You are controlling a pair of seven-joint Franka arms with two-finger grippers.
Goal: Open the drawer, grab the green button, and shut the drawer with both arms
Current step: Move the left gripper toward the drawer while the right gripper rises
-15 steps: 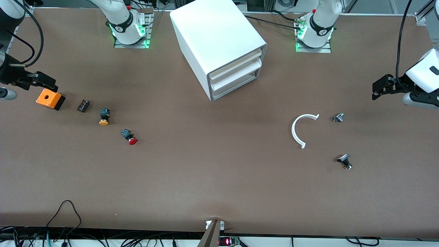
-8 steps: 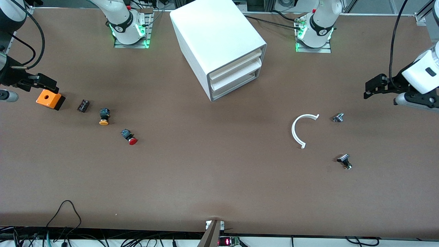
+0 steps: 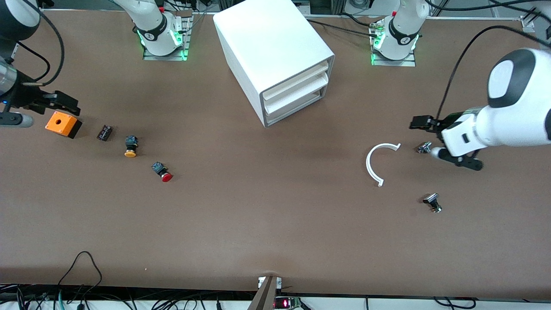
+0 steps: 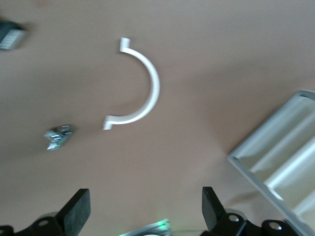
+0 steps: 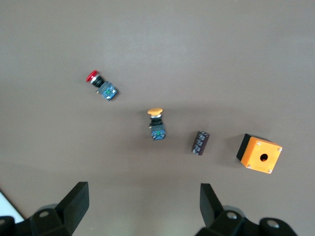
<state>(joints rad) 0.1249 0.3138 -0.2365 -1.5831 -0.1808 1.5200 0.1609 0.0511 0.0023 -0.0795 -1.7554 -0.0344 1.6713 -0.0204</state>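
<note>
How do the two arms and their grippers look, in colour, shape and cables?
Both arms are glossy white with black joints; the left arm has rounded, thick links and a black cable looping above it. The right arm also carries black cables. Each gripper, left and right, is black with two flat jaws. The bases glow green.

Bare table fronts drawer (image 3: pixel 296 104) — white arc (image 3: pixel 375 162) aside.
</note>
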